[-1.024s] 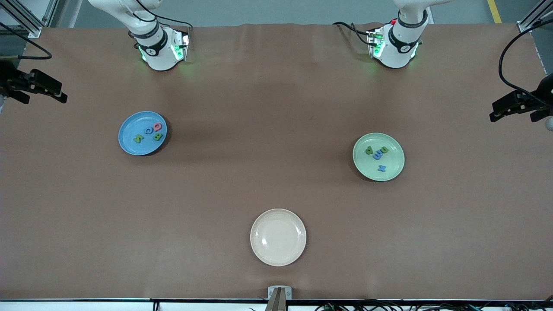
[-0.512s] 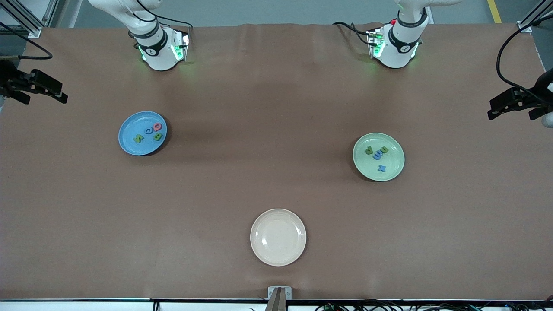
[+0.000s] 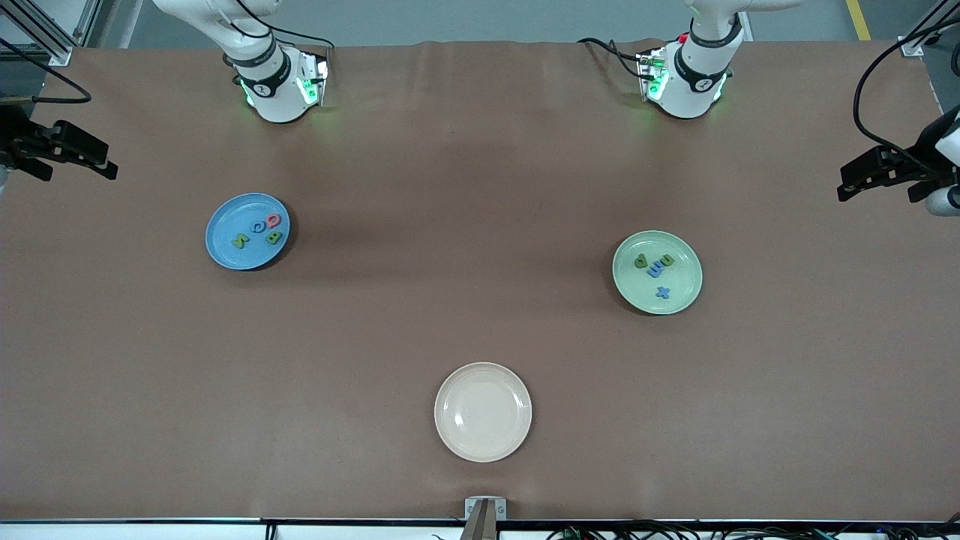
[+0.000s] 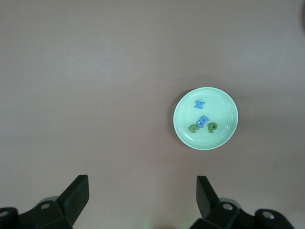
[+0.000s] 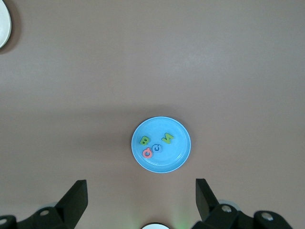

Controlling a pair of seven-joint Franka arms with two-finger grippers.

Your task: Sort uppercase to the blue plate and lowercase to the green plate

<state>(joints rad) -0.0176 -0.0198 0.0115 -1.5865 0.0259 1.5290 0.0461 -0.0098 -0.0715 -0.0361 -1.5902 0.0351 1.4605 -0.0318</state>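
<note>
Now the uppercase (image 3: 259,229) letters lie in the blue plate (image 3: 225,247) and the lowercase (image 3: 655,268) ones in the green plate (image 3: 686,289). Both released, the left tool (image 4: 142,195) and right tool (image 5: 141,194) hang high above the tabletop (image 3: 465,225), each over its own end, the cream plate (image 3: 483,412) well apart.

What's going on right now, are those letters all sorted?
Both hands open, empty: left hand and right hand at table ends. Capitals on round blue plate, small letters on pale green plate. Nothing in the way.
</note>
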